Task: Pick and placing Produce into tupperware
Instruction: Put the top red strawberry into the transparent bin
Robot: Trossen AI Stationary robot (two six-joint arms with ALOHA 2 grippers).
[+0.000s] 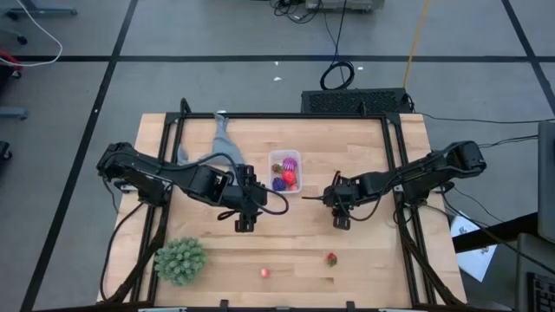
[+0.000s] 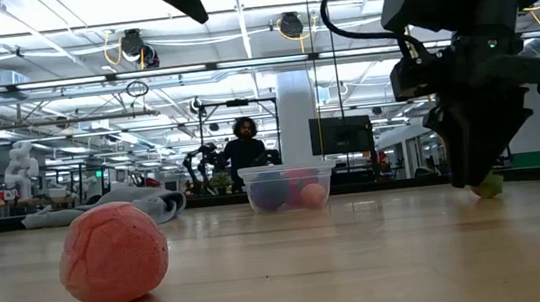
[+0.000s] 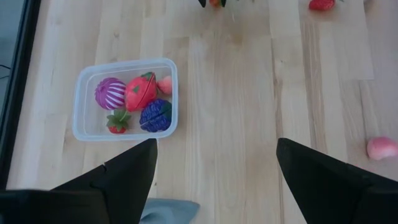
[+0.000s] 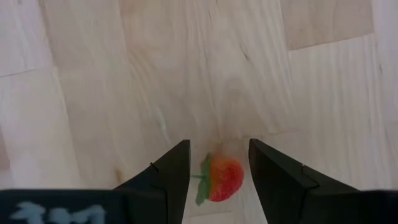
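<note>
Lab floor, grey with black tape lines, around a light wood counter (image 1: 286, 234); a person sits far behind it in the low view. Tupperware (image 1: 284, 172) sits near counter centre, toward the far edge, already holding a magenta striped fruit (image 3: 110, 93), a red-pink fruit (image 3: 141, 91), a dark blue-purple fruit (image 3: 155, 115) and a small berry (image 3: 117, 121). Right end effector (image 4: 217, 167) is low over the counter just right of the tupperware, fingers spread with a small red-orange berry (image 4: 224, 177) between them, apparently not yet pinched, though contact is hard to judge. Probably lining up for the grasp. Left end effector (image 1: 245, 215) hangs left of the tupperware, fingers spread wide, nothing held; likely waiting clear of the work. Still loose near the front edge: a pink fruit (image 1: 264, 272) and a red berry (image 1: 331, 258). Green spiky ball (image 1: 180, 260) at the front left corner; grey cloth (image 1: 217, 147) toward the far left.
</note>
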